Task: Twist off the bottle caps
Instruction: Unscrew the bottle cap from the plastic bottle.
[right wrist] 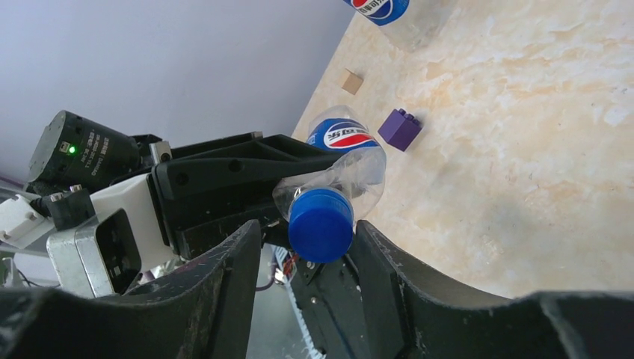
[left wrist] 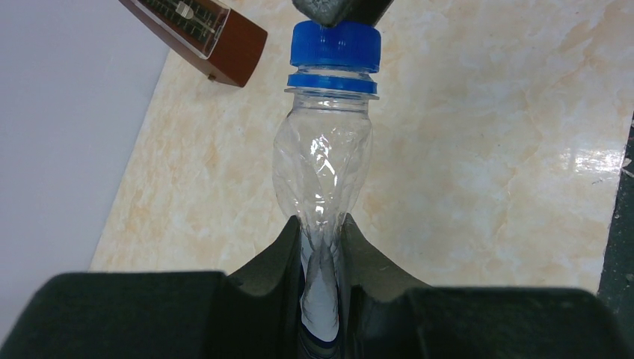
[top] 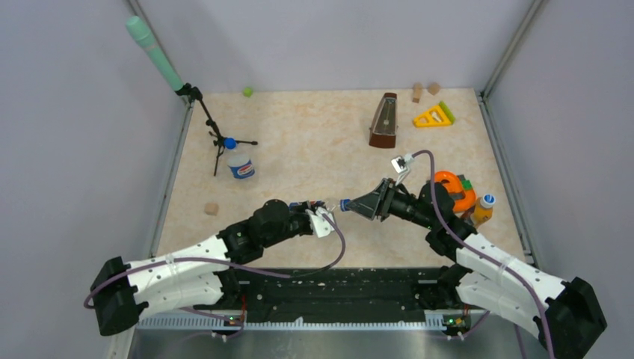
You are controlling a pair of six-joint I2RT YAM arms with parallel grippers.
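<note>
My left gripper (top: 323,217) (left wrist: 323,224) is shut on a clear crushed bottle (left wrist: 323,161) and holds it sideways above the table. Its dark blue cap (top: 345,204) (left wrist: 335,46) (right wrist: 321,224) points at my right gripper (top: 364,204) (right wrist: 306,239). The right gripper is open with the cap between its fingers. The cap lies close against one finger (right wrist: 377,258), with a gap to the other. A second bottle (top: 240,162) with a dark blue cap (top: 229,142) stands at the left. An orange bottle (top: 483,214) with a pale cap (top: 487,200) stands at the right.
A tripod stand (top: 213,131) holding a green stick stands by the left wall. A metronome (top: 384,121), a yellow wedge (top: 434,116) and wooden blocks (top: 417,91) are at the back. An orange toy (top: 452,187) sits behind my right arm. A purple cube (right wrist: 400,129) and a wooden cube (top: 211,209) lie on the table.
</note>
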